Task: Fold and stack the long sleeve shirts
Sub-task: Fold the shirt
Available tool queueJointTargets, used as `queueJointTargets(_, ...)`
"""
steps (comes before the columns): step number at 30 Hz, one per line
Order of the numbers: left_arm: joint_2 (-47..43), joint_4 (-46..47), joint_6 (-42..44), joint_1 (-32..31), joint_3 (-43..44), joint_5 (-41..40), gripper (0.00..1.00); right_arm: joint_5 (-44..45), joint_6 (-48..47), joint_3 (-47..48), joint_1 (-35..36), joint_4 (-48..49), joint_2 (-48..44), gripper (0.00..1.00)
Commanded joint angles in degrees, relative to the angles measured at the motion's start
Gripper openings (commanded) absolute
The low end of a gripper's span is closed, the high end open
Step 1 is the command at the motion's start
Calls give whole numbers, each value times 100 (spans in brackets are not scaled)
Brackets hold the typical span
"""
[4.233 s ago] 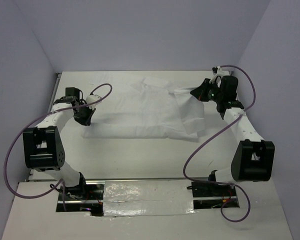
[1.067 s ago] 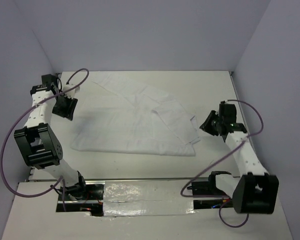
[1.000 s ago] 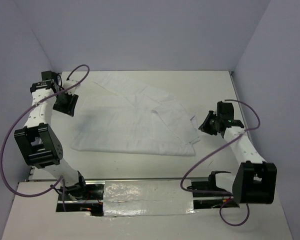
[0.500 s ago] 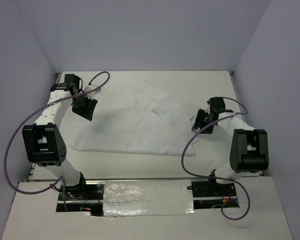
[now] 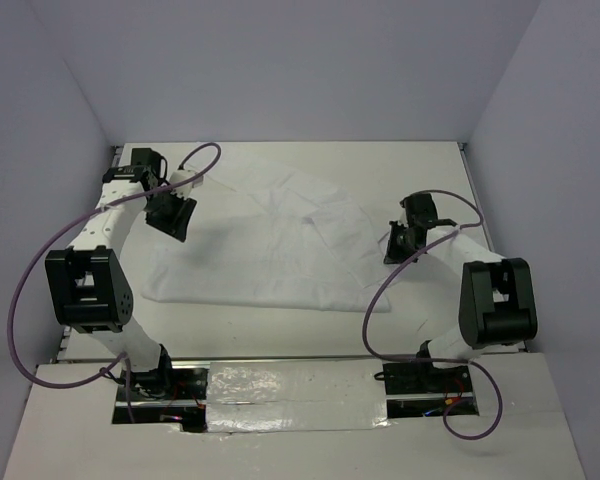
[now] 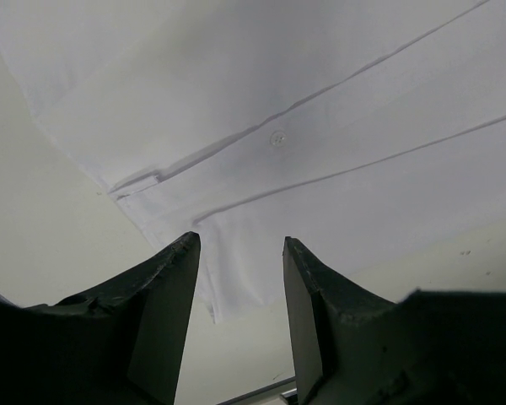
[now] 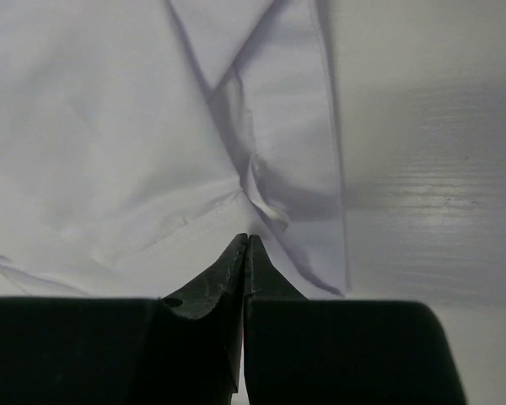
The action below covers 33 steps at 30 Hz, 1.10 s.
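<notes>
The long sleeve shirt (image 5: 270, 240) lies spread and wrinkled across the middle of the table, white on white. My right gripper (image 5: 392, 245) is low at its right edge. In the right wrist view the right gripper (image 7: 247, 238) is shut, tips together on the shirt (image 7: 110, 126), with a small pucker of cloth rising just ahead of them. My left gripper (image 5: 170, 215) hovers over the shirt's left side. Seen from the left wrist, the left gripper (image 6: 240, 240) is open above a buttoned cuff edge of the shirt (image 6: 320, 101), holding nothing.
Bare white tabletop (image 5: 430, 180) surrounds the shirt. Grey walls close in the left, back and right sides. Purple cables loop off both arms. The arm bases and a taped strip (image 5: 280, 385) sit at the near edge.
My right gripper has moved left onto the shirt's right edge and closed there. The left arm swung in from the far left corner over the shirt, then held still.
</notes>
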Motion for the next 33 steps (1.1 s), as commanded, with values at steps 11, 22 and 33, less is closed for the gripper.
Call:
queueJointTargets(11, -115, 115, 389, -828, 176, 172, 56, -162, -197, 61, 243, 219, -398, 39)
queueJointTargets(22, 315, 318, 240, -2280, 615, 30, 56, -530, -610, 1019, 243, 491, 780, 58)
queueJointTargets(33, 297, 441, 152, -2412, 457, -92, 56, -891, -655, 950, 330, 869, 922, 36)
